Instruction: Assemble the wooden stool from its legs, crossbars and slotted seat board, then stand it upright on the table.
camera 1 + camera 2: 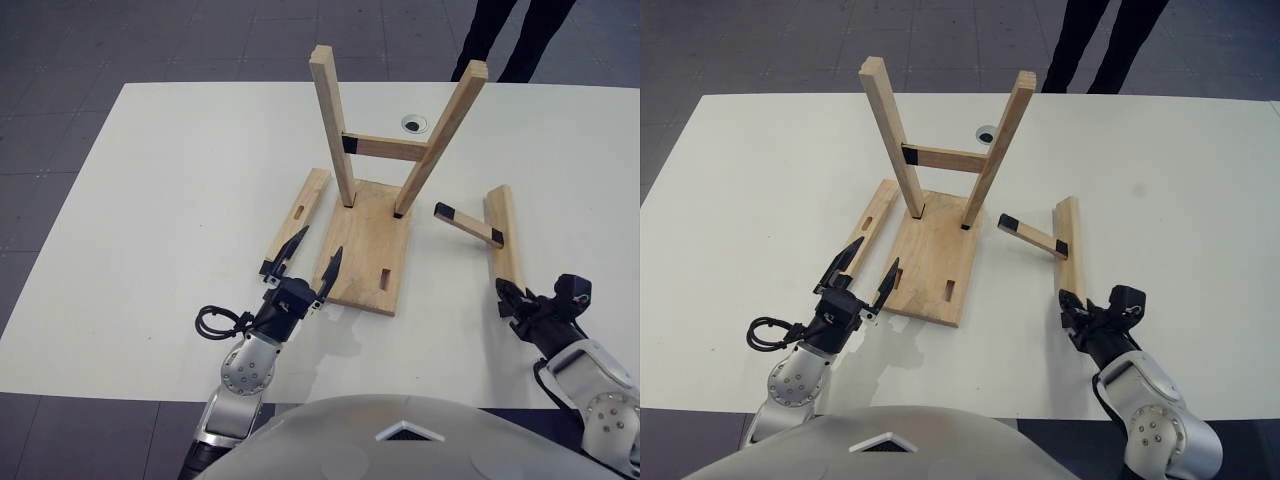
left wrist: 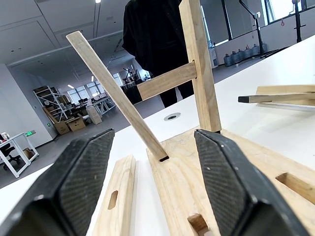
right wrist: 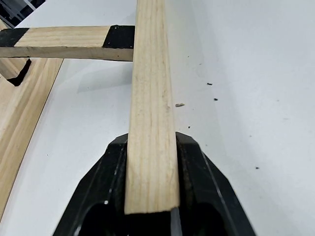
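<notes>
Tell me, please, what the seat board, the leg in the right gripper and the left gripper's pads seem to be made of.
The seat board: pale wood with visible grain, matte, apparently unvarnished. The leg: the same light wood with straight grain lines, probably softwood. The pads: black and finely textured, likely rubber, though that is uncertain.

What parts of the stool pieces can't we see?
1. Head views: the near end of the crossbar leg is hidden inside the shut right hand.
2. Head views: the near end of the loose leg is partly covered by a finger of the open left hand.
3. Left wrist view: the top of one standing leg is cut off by the picture's edge.
4. Everywhere: the standing legs' ends sunk in the seat board slots.
</notes>
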Robot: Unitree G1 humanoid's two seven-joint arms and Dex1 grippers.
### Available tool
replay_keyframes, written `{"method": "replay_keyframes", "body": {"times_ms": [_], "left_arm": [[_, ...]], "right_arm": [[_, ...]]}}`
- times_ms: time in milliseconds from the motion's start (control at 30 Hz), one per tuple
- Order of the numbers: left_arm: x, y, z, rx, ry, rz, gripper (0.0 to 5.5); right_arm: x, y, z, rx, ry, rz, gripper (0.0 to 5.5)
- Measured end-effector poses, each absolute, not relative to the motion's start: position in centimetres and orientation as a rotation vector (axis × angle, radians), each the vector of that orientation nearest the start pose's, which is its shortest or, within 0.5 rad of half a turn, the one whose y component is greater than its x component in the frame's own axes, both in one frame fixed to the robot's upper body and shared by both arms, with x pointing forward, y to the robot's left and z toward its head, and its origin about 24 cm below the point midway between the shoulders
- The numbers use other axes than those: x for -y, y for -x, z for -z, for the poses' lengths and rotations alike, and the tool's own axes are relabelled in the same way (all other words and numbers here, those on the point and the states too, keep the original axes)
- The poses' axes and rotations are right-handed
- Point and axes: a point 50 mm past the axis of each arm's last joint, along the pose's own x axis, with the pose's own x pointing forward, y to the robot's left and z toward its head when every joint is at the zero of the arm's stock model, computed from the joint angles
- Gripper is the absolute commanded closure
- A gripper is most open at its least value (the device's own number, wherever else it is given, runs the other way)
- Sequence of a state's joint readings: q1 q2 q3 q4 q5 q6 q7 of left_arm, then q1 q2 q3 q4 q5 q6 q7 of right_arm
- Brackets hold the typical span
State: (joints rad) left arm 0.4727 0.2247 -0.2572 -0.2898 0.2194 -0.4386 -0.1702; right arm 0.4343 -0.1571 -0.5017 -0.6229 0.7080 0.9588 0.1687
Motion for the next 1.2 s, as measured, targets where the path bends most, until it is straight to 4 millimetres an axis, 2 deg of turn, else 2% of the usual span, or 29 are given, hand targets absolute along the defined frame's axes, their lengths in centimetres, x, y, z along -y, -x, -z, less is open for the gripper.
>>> {"method": "replay_keyframes", "body": {"times_ms": [200,367,500,700,867,967,1067,1200], "left_arm": [[-12.5,-14.6,-4.8,0.224,-0.326,0.440,2.49],[-12.5,-14.7,-4.8,0.224,-0.326,0.440,2.49],[-12.5,-14.9,-4.8,0.230,-0.321,0.441,2.49],[-12.6,-15.0,-4.8,0.232,-0.316,0.441,2.49],[-12.7,-15.2,-4.8,0.232,-0.322,0.445,2.49],[-12.4,-15.0,-5.2,0.236,-0.209,0.523,2.49],[-11.9,-14.1,-6.2,0.261,-0.049,0.652,2.49],[-12.2,-14.0,-7.7,0.253,0.151,0.720,2.49]], "right_arm": [[24.2,-15.2,-7.5,-0.330,-0.488,0.032,4.46],[24.3,-16.1,-9.2,-0.225,-0.514,0.020,4.46],[24.4,-16.9,-12.0,-0.076,-0.521,-0.013,4.46],[24.2,-17.4,-14.0,0.022,-0.544,-0.058,4.46],[23.2,-17.4,-15.6,0.070,-0.581,-0.176,4.46],[23.0,-17.5,-16.3,0.082,-0.580,-0.225,4.46],[23.1,-17.7,-16.9,0.108,-0.585,-0.246,4.46],[22.5,-17.8,-17.3,0.107,-0.618,-0.314,4.46]]}}
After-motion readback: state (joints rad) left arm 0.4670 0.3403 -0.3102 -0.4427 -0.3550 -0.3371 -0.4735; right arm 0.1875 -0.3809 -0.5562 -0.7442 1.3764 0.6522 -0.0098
